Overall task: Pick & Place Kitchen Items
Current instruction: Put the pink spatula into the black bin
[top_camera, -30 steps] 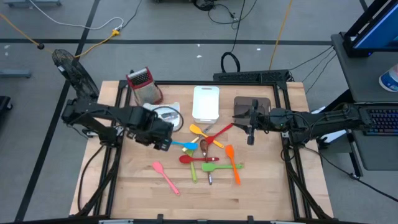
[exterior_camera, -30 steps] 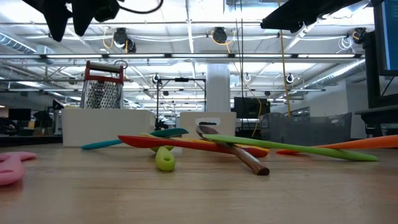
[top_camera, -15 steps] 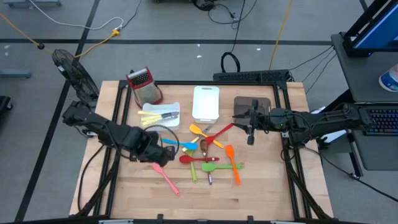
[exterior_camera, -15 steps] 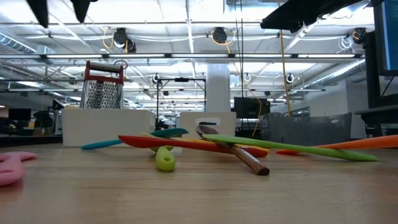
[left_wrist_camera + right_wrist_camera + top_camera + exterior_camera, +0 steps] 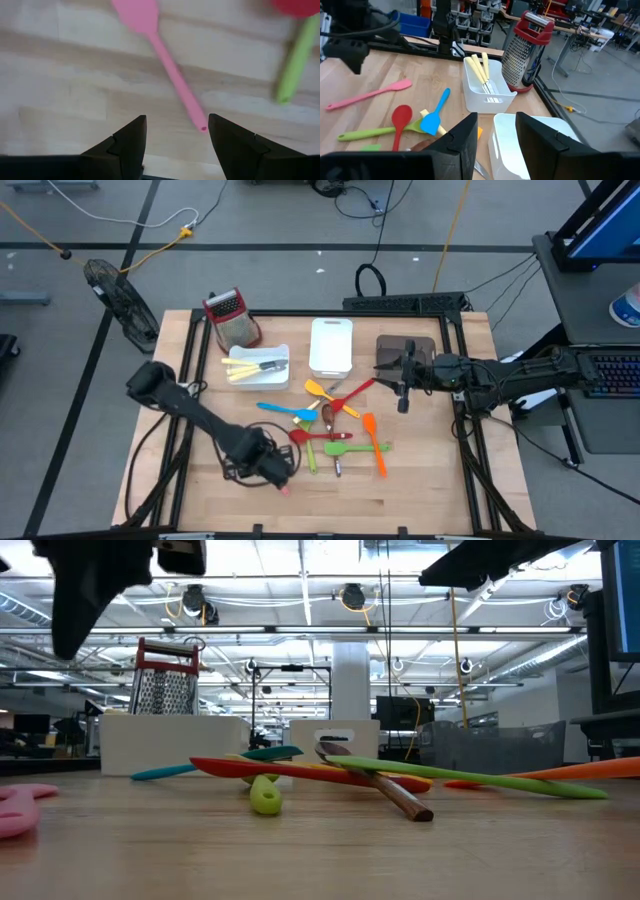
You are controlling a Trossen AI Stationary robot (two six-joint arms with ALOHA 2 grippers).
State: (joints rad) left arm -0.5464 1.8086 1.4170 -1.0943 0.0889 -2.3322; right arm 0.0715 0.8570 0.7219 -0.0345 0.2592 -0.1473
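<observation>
Fingers of our left hand (image 5: pixel 175 145) stand apart with nothing between them, poised over the wooden tabletop (image 5: pixel 420 490) at its near-left part. Just ahead of the fingertips lies the pink spatula (image 5: pixel 160 60) — its handle end sits between the two dark fingers in the wrist view, though we cannot tell whether either one touches it. Beyond that handle, to one side, a green utensil (image 5: pixel 295 60) lies with the red spoon (image 5: pixel 300 6) bowl at its far end.

Our right hand (image 5: pixel 403 380) waits over the brown tray (image 5: pixel 425 345), well apart from the left, fingers parted by a moderate gap and holding nothing. Ahead of it we see the white bin (image 5: pixel 487 92) with yellow-handled utensils (image 5: pixel 481 70) inside, the grater (image 5: pixel 527 52) beside that, and a blue spatula (image 5: pixel 436 112) on the wood.
</observation>
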